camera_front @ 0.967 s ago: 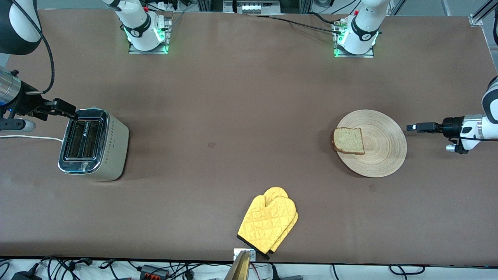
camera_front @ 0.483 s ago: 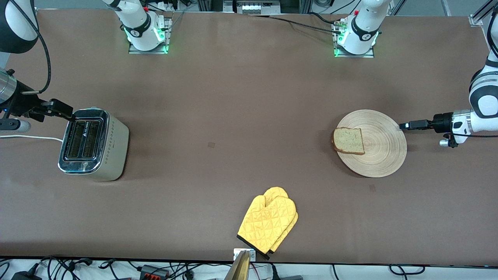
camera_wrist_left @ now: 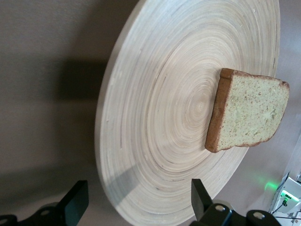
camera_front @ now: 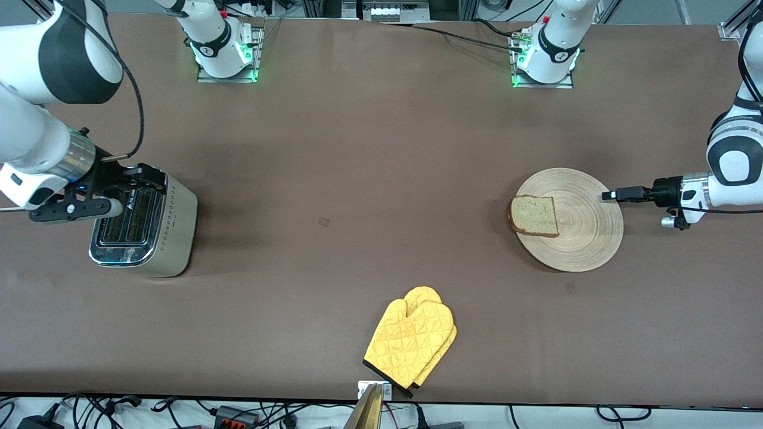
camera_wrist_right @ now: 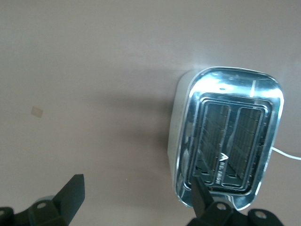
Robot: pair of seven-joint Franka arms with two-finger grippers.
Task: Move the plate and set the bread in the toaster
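Note:
The round light-wood plate [camera_front: 587, 233] lies toward the left arm's end of the table. The bread [camera_front: 534, 215] rests on its rim on the side facing the toaster. My left gripper [camera_front: 609, 195] is open, low at the rim on the plate's side away from the bread. In the left wrist view the plate [camera_wrist_left: 155, 117] has its edge between the two fingers of the left gripper [camera_wrist_left: 138, 205], with the bread [camera_wrist_left: 251, 113] farther in. The chrome-topped toaster [camera_front: 173, 229] stands at the right arm's end. My right gripper [camera_front: 149, 177] hangs open over its top. In the right wrist view the right gripper [camera_wrist_right: 136, 195] has one finger over the toaster [camera_wrist_right: 230, 141].
A yellow oven mitt [camera_front: 411, 342] lies near the table's front edge, about midway between toaster and plate. The toaster's white cord [camera_wrist_right: 288, 153] runs off toward the table's end. Bare brown tabletop [camera_front: 357, 196] stretches between toaster and plate.
The left gripper has slid in from the table's end until its fingers straddle the plate's rim. The right arm has swung in from the table's end over the toaster's top.

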